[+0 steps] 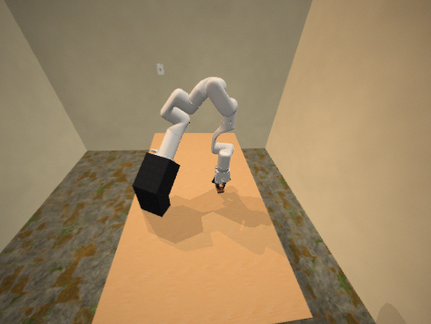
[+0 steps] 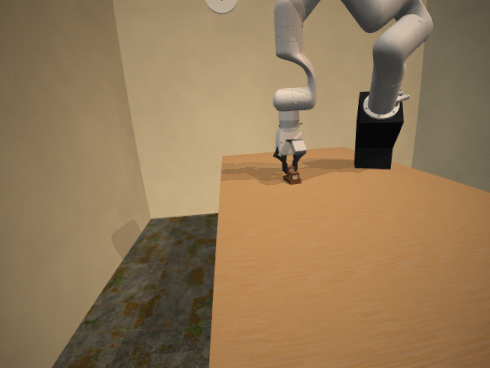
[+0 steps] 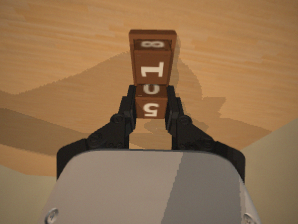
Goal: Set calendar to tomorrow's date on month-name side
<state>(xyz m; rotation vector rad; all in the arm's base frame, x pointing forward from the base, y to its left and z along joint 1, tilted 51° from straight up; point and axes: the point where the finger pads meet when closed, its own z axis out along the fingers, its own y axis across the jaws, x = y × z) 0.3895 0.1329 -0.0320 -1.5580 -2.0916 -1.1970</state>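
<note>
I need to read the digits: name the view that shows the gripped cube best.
Wrist view. The gripped cube fills the centre between the end effector fingers, its digits legible. The exterior view shows only a tiny brown shape; the top view, a dark speck.

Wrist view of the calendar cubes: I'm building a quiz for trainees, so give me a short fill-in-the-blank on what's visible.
1. The pincer is shut on the nearer ____.
2. The digit facing the camera on the held cube is ____.
3. The farther cube shows a 1 on top and, on the face beyond it, an ____.
4. The cubes sit over a wooden ____.

Missing words: cube; 5; 8; table
</note>
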